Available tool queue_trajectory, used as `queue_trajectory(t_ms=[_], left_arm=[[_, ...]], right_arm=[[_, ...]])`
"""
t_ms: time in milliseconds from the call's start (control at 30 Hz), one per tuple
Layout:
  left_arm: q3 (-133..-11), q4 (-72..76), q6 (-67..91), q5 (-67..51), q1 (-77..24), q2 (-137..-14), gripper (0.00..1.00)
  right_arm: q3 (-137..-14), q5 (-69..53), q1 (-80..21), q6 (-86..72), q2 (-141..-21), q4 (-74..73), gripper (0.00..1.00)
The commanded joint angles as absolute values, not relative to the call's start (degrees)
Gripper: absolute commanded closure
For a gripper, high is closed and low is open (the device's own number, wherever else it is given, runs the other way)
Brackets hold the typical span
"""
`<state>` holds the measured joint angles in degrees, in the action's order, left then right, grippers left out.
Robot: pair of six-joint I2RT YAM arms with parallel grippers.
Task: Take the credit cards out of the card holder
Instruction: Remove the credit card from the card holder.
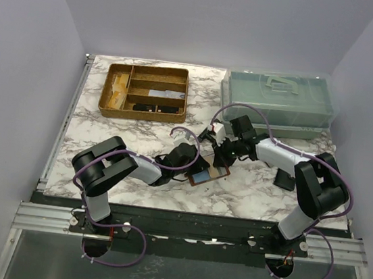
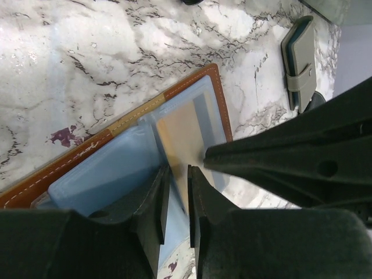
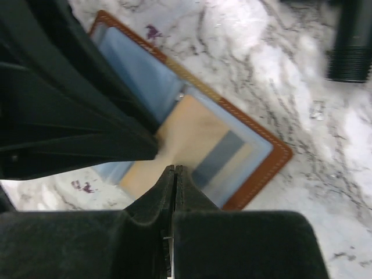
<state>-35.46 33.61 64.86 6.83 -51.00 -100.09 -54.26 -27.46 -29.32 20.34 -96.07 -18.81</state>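
Right wrist view: right gripper clenched on tan card in open holder; left gripper slightly parted over it.

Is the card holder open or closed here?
Open: the card holder lies spread flat on the table, inner pockets up, a tan card showing inside.

Card holder: stitched brown leather, glossy plastic pockets; table: marbled.

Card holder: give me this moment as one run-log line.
reddish-brown leather card holder: open on table | tan credit card: in pocket | left gripper: nearly shut above | right gripper: shut at card
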Motion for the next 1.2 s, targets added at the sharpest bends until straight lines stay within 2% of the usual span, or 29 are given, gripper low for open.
queue_trajectory(t_ms=[0, 200, 367, 533, 733, 1167], left_arm=[[-35.3, 30.0, 63.9, 6.2, -50.2, -101.1, 0.71], [-34.7, 30.3, 65.4, 4.9, -49.6, -101.0, 0.66], [-33.2, 30.7, 66.3, 5.5, -49.0, -100.3, 0.66], [-32.7, 30.8, 66.0, 5.1, -48.5, -100.5, 0.68], [-32.9, 31.4, 65.3, 3.8, -48.5, -101.4, 0.70], [-32.5, 33.0, 65.2, 3.2, -48.5, -101.8, 0.70]], right_arm=[[-55.1, -34.2, -29.8, 18.9, -95.5, -21.6, 1.00], [-55.6, -31.8, -29.3, 16.2, -96.3, -20.9, 1.00], [-55.2, -33.4, -26.2, 13.3, -93.9, -19.6, 0.96], [-54.5, -35.3, -23.7, 11.2, -93.7, -18.4, 0.80], [-55.2, -36.8, -23.2, 11.1, -96.1, -19.6, 0.74], [-55.2, -31.2, -23.3, 11.2, -98.4, -19.5, 0.69]])
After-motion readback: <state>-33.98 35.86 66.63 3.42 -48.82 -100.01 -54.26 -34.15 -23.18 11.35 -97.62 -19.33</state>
